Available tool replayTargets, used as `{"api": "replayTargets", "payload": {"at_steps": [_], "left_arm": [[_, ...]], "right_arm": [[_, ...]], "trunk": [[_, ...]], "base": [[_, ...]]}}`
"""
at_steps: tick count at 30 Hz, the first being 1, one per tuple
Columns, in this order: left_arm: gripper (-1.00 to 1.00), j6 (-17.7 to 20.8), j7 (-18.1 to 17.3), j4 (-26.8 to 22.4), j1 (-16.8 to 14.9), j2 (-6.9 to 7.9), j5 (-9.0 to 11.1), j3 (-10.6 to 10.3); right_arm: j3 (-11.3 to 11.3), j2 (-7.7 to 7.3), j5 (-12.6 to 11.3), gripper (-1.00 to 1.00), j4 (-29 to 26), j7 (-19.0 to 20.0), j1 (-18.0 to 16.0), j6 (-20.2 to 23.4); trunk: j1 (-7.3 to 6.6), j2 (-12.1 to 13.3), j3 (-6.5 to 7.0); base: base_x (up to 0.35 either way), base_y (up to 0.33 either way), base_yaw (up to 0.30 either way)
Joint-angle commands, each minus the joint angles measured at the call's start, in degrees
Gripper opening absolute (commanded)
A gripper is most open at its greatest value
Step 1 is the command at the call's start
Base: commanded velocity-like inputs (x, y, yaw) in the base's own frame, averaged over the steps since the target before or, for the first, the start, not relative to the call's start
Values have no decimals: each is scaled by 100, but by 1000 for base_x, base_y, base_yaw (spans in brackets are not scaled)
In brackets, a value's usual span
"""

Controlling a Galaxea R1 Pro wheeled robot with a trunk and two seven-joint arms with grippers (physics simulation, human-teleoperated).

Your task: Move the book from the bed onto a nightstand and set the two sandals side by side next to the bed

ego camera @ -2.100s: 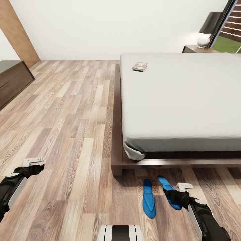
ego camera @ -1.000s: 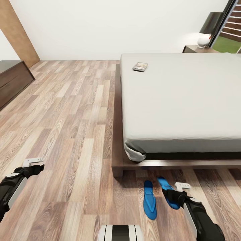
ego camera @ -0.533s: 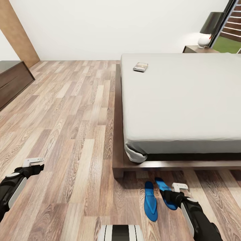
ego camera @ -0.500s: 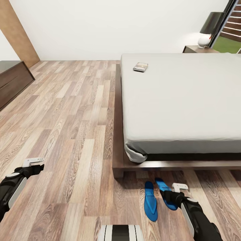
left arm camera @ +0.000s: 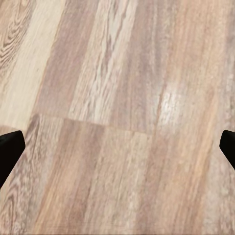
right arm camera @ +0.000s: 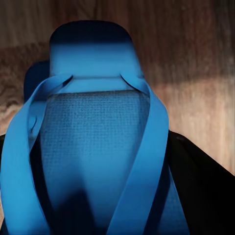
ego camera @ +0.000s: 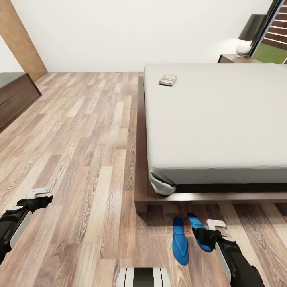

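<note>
Two sandals [ego camera: 180, 240] — right jaws [ego camera: 204, 235] gripping one.

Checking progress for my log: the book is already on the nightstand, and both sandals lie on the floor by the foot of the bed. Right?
Not quite. In the head view the book lies on the bed, near its left edge, not on the nightstand. Also, only one sandal lies on the floor by the bed's foot, with the other held above the floor in the right gripper.
</note>
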Motion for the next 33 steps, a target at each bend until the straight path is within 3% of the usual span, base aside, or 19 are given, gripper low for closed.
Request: {"api": "replayTargets", "payload": {"at_steps": [1, 33], "left_arm": [[100, 27, 37, -9, -1, 2, 59, -6], [100, 20, 38, -9, -1, 2, 54, -6]], "right_arm": [[-18, 3, 39, -100, -9, 38, -4, 30], [-17, -35, 47, -100, 139, 8, -124, 30]], "trunk": [[0, -2, -4], [0, -2, -4]], "base": [[42, 24, 0], [15, 12, 0]]}}
